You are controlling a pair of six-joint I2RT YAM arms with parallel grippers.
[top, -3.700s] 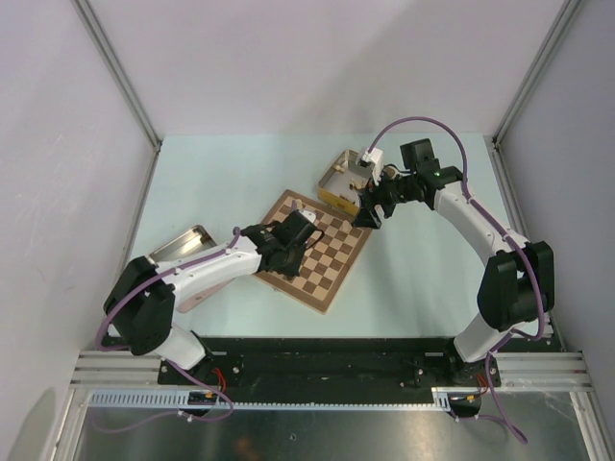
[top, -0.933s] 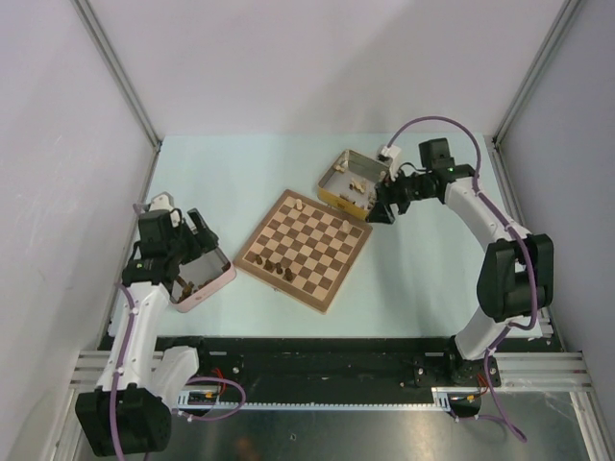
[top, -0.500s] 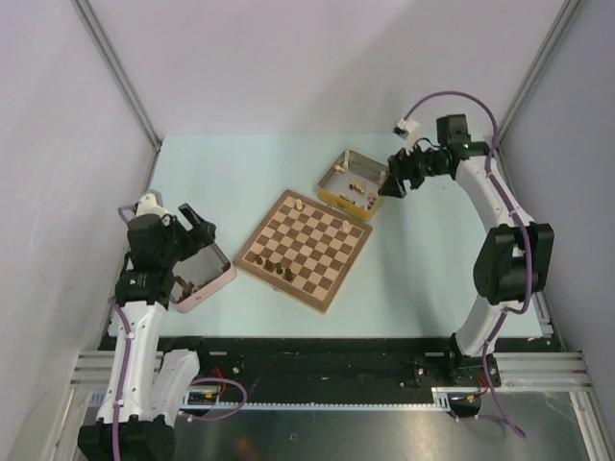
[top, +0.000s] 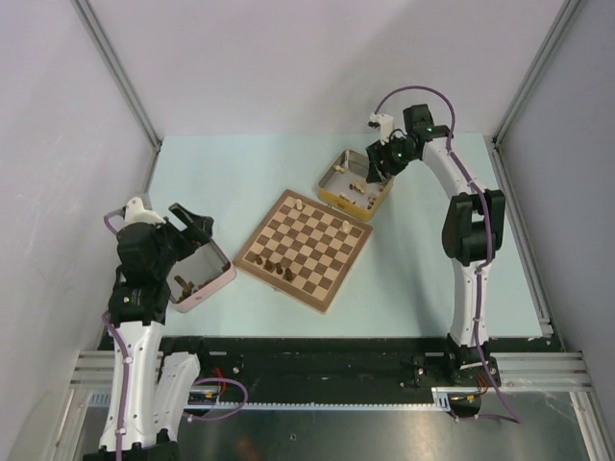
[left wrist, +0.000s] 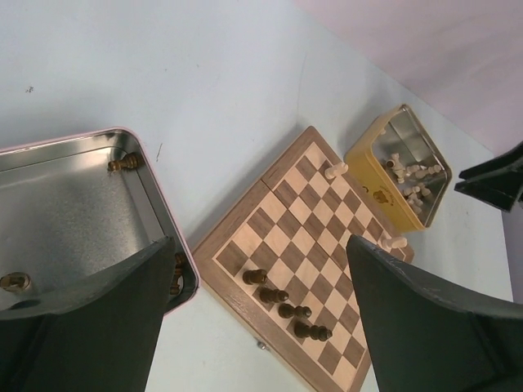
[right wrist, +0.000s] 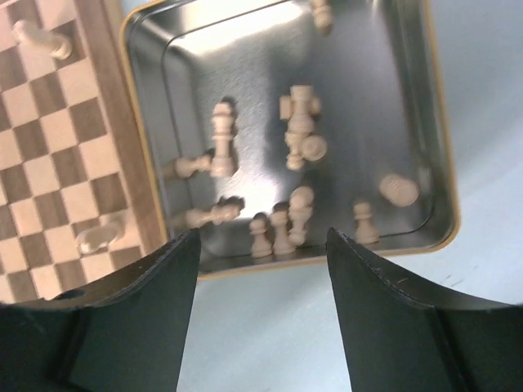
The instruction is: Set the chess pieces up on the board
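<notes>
1. Your chessboard [top: 304, 250] lies at an angle in the middle of the pale desk [top: 240, 173]. A short row of dark pieces [left wrist: 282, 300] stands near one edge and two pale pieces [left wrist: 335, 170] sit along the opposite one. Most squares are bare, so the setup looks barely begun.
2. Two tins flank the board, apparently sorting the stock by colour. The yellow tin [right wrist: 445, 163], right against the board's far edge, holds loose pale pieces [right wrist: 298, 139]. The pink tin [left wrist: 155, 188], just beside the board, holds dark ones [left wrist: 122, 164].
3. Your right gripper [top: 377, 163] hovers over the yellow tin with its jaws apart and nothing between them. The pale pieces lie directly beneath it — probably lining up a pick.
4. Your left gripper [top: 192, 223] is spread wide and empty above the pink tin's rim, and one dark piece sits in the tin's far corner.
</notes>
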